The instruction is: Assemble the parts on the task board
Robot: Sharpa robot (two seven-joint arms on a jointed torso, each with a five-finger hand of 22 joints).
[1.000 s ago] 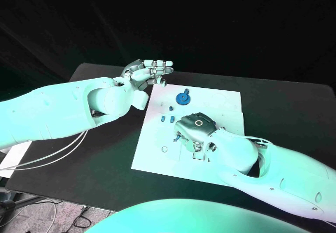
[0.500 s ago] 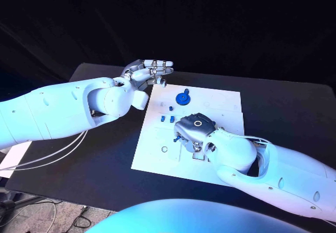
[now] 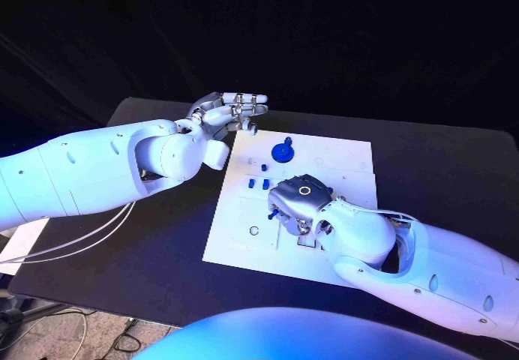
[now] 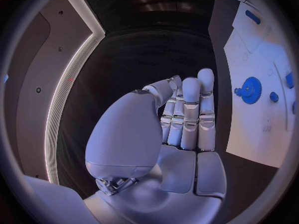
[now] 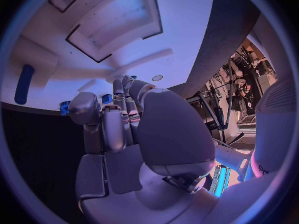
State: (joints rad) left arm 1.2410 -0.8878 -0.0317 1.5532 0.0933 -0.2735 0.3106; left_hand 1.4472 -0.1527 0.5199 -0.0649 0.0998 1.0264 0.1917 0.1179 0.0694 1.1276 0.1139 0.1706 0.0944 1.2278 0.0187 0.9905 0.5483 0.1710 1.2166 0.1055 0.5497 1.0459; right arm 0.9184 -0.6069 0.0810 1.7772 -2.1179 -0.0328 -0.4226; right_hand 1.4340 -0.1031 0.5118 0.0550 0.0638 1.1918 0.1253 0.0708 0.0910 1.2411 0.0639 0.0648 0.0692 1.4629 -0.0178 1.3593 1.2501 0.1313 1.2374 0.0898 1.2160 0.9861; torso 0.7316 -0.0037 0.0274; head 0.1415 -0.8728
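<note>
The white task board [image 3: 335, 161] lies in the middle of the black table. A blue gear [image 3: 282, 151] stands near its far edge, with two small blue parts [image 3: 257, 182] nearer the board's left side. My right hand [image 3: 298, 199] bends down over the board's middle, and its fingers pinch a small blue part [image 5: 106, 99] above the board. That part also peeks out by the fingertips [image 3: 271, 215]. My left hand [image 3: 227, 111] hovers beyond the board's far left corner, fingers straight and holding nothing. From the left wrist the gear [image 4: 251, 90] appears beside that hand [image 4: 184, 117].
A small ring-shaped hole [image 3: 253, 231] marks the board near its left edge. An oblong blue part [image 5: 25, 83] lies on the board ahead of my right hand. Black tabletop [image 3: 443, 172] surrounds the board on all sides.
My right hand has stayed in place over the board. My left hand and the loose blue parts have stayed put.
</note>
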